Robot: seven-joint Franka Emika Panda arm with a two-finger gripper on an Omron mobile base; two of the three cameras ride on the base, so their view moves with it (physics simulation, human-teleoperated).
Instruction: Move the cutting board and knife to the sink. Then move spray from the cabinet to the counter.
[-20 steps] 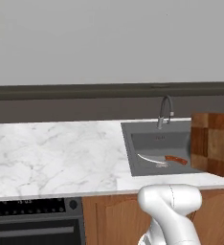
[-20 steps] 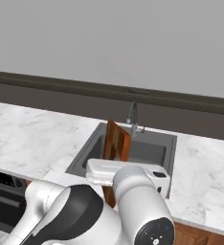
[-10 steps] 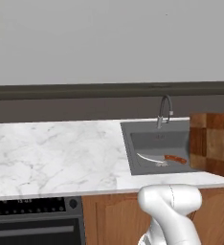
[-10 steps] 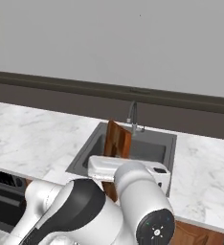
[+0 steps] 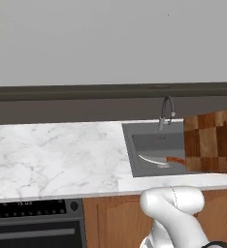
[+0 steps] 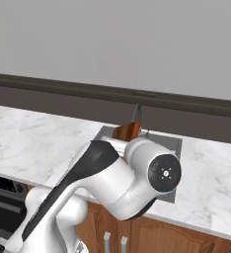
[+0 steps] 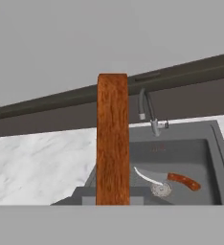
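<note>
The checkered cutting board [image 5: 210, 140] hangs upright over the right part of the sink [image 5: 135, 145]. In the hand view the cutting board [image 7: 113, 139] rises edge-on from the bottom as a tall reddish-brown strip. My gripper is shut on its lower end, with the fingertips hidden. In the right base view a corner of the board [image 6: 127, 131] peeks out behind my arm. The knife [image 5: 161, 161] lies flat on the sink floor, and in the hand view the knife [image 7: 166, 178] has its blade toward the drain. The spray is out of view.
A dark curved faucet [image 5: 166, 111] stands at the sink's back edge, close to the board. The white marble counter [image 5: 52, 155] stretches left of the sink. A dark oven front [image 5: 33, 213] sits below it at lower left. Wooden cabinet doors [image 6: 137, 237] run under the counter.
The board has shifted slightly left over the sink. In the right base view my arm's elbow has swung up and to the right. The knife lies where it was.
</note>
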